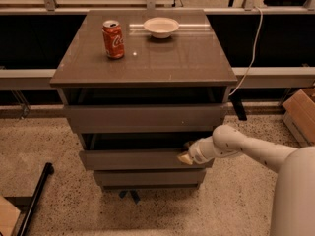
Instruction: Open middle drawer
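Fingers (184,158) of the gripper (186,154) pinch the top right edge of the middle drawer (133,159), second of three in the grey-brown cabinet (142,117), a dark gap above it. On the counter (187,58) stand a red cola can (113,39) and a white bowl (161,27).

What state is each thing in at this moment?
middle drawer, barely pulled out, if at all
gripper, at the right end of that drawer's top edge
top drawer, looks shut
lowest drawer, looks shut
can, upright on the cabinet top
bowl, upright, looks empty
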Controlling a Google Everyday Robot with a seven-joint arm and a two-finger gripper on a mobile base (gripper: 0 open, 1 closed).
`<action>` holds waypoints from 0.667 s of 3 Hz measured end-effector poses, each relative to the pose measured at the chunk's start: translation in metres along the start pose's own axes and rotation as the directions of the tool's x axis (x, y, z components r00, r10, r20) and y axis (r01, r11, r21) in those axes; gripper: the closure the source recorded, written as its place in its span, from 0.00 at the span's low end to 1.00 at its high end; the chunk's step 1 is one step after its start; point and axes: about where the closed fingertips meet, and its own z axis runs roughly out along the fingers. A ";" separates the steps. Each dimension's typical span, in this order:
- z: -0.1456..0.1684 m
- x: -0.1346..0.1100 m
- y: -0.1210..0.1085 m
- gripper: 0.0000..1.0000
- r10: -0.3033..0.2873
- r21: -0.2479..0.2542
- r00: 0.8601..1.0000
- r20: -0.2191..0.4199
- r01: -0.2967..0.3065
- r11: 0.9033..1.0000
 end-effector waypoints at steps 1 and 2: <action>-0.002 -0.002 0.000 0.54 0.000 0.000 1.000 0.000 0.000 1.000; -0.005 -0.004 0.000 0.31 0.000 0.000 1.000 0.000 0.000 1.000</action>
